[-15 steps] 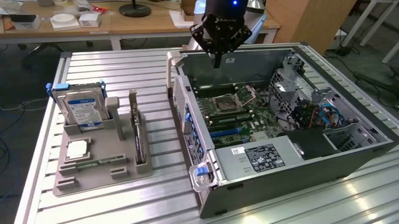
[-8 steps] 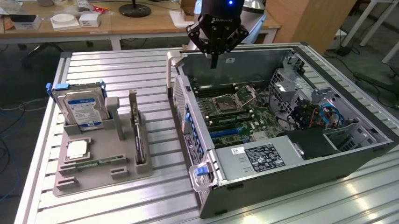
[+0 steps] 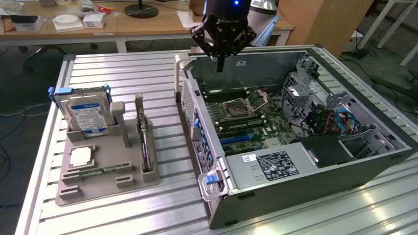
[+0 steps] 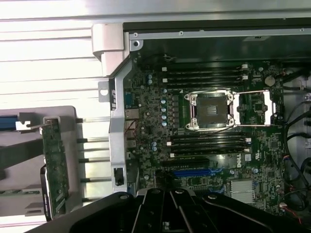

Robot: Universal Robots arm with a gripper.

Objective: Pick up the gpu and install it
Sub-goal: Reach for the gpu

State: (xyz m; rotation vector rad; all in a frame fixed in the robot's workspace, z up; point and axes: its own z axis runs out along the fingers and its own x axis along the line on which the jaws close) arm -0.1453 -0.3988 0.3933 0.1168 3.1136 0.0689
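1. the black robot tool hangs over the far side of the open dark grey computer case, towards the table's far edge, well above the green motherboard.
2. its fingers sit together and hold nothing; in the wrist view the tool looks down on the motherboard and its square silver processor socket.
3. the gpu, a thin flat black card with a narrow silver bracket at its far end, stands on edge in a slot of the grey plastic holder tray, untouched and well apart from the tool.
4. the wrist view shows the gpu edge-on, just beside the case's outer wall.
5. the tray lies on the slatted aluminium table near the edge at the exterior view's left; the case fills the side at the exterior view's right.
6. in the same tray a thick silver hard drive with a blue-white label stands upright at the far end, with a small square silver processor chip and a narrow green memory stick lying flat nearer the table's front edge.
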